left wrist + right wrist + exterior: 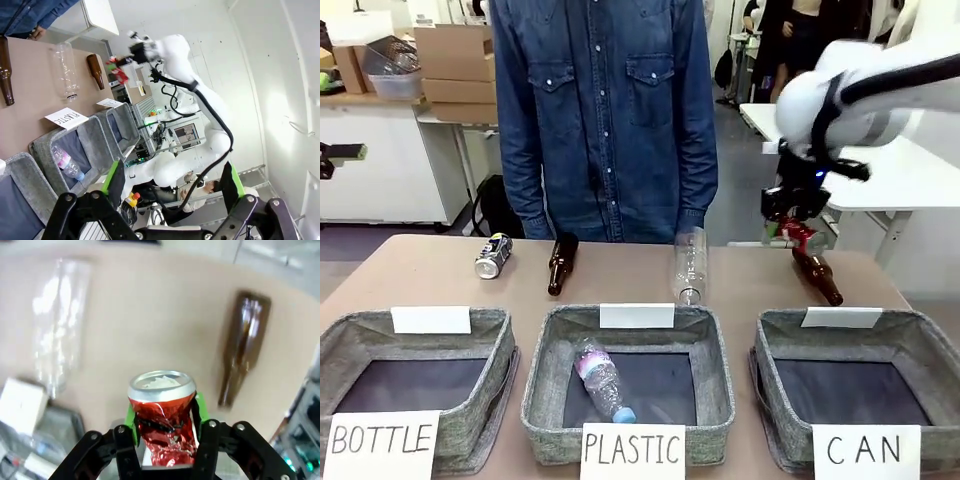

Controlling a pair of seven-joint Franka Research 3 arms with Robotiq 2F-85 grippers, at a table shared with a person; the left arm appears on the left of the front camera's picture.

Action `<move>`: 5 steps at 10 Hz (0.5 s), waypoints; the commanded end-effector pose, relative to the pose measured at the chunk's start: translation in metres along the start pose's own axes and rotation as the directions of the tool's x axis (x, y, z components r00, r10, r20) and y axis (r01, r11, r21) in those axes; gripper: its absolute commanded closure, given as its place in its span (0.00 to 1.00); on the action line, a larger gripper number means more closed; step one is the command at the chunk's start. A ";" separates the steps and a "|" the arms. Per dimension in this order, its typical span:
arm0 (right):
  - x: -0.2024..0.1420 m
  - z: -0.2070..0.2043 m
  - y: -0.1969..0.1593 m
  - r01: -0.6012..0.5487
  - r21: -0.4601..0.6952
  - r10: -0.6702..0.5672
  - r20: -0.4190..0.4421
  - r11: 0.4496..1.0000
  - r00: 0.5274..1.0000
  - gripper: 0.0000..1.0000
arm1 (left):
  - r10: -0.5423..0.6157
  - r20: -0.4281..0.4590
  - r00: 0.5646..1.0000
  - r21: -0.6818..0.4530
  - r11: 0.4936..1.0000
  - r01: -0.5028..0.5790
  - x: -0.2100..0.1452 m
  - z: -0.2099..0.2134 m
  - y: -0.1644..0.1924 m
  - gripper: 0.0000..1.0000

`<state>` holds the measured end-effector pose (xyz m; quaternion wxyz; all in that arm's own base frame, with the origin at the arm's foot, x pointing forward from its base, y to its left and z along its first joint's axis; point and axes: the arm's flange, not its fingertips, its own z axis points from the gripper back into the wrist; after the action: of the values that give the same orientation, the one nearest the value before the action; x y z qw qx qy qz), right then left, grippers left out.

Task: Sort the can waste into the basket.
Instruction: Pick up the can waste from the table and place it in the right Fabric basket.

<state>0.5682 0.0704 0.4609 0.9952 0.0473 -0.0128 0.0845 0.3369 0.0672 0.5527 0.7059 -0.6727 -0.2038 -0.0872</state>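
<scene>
Between the green pads of the right gripper [165, 416] sits the dented red metal can [161, 390], clamped at its middle with its silver top outward, held above the far right of the beige table [420, 280]. Just below it lies a brown glass bottle [817, 275], and nearer the robot stands the grey woven basket carded "CAN" [930, 350]. The dark blue and silver can [493, 255] lies on its side at the far left, well apart from that basket. Between them lie a second brown bottle [561, 263] and a clear plastic bottle [690, 265]. The "PLASTIC" basket [545, 370] holds a crumpled clear bottle [602, 382]; the "BOTTLE" basket [490, 330] stands left. The left gripper [172, 180] hangs spread wide, grasping nothing. A person in a denim shirt [605, 120] stands across the table.
</scene>
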 end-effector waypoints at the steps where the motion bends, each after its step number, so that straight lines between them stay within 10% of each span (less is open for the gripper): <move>1: -0.080 0.048 -0.013 -0.031 0.069 0.035 -0.061 0.997 0.998 1.00 | -0.017 0.007 1.000 -0.024 1.000 0.017 0.002 -0.001 -0.002 0.00; 5: -0.212 0.055 -0.018 -0.410 0.268 0.451 -0.116 0.872 0.885 1.00 | -0.017 0.007 1.000 -0.024 1.000 0.017 0.002 -0.001 -0.002 0.00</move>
<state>0.3804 0.0182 0.5182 0.9620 0.1287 0.0563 0.2342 0.3371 0.0671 0.5527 0.7060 -0.6727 -0.2036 -0.0873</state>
